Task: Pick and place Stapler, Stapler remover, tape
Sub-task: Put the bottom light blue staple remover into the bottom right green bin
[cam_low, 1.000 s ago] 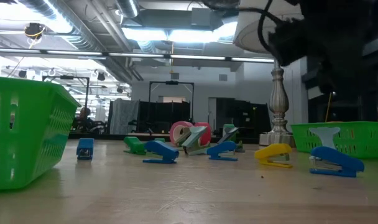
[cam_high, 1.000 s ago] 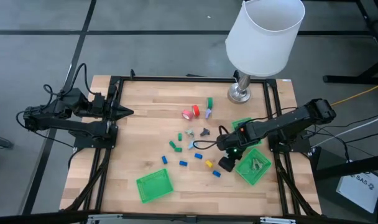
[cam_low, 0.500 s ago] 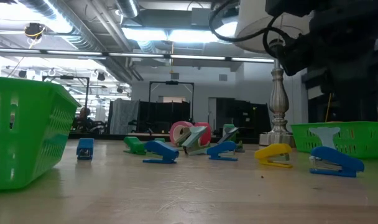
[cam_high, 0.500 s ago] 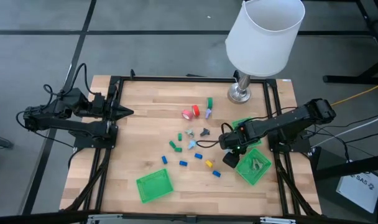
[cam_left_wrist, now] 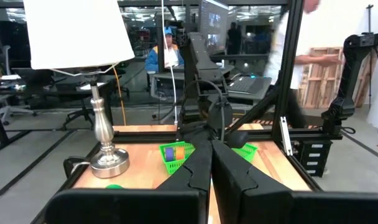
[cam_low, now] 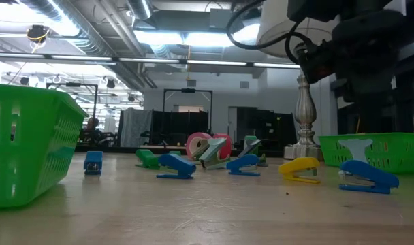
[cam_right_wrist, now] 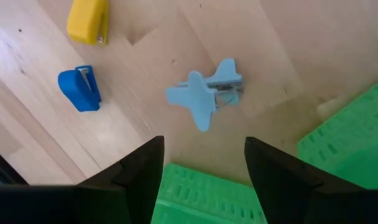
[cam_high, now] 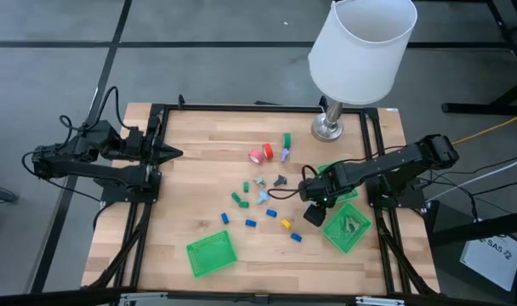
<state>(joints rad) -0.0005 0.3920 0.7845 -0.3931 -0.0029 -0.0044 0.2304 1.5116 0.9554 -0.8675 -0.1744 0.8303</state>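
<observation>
Right gripper [cam_right_wrist: 201, 171]: spread wide, empty, hung above the table [cam_high: 199, 170] by a green basket [cam_high: 348, 228].
Staple remover [cam_right_wrist: 204, 96]: light blue, lay on the table beneath it.
Left gripper [cam_left_wrist: 209, 163]: pressed together, parked at the table's left edge.
Tape [cam_high: 260, 154]: mid-table.

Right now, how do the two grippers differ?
The left gripper is shut; the right gripper is open. The left gripper sits at the table's left edge, away from the items; the right gripper points down at a light-blue staple remover beside a green basket. Both hold nothing.
</observation>
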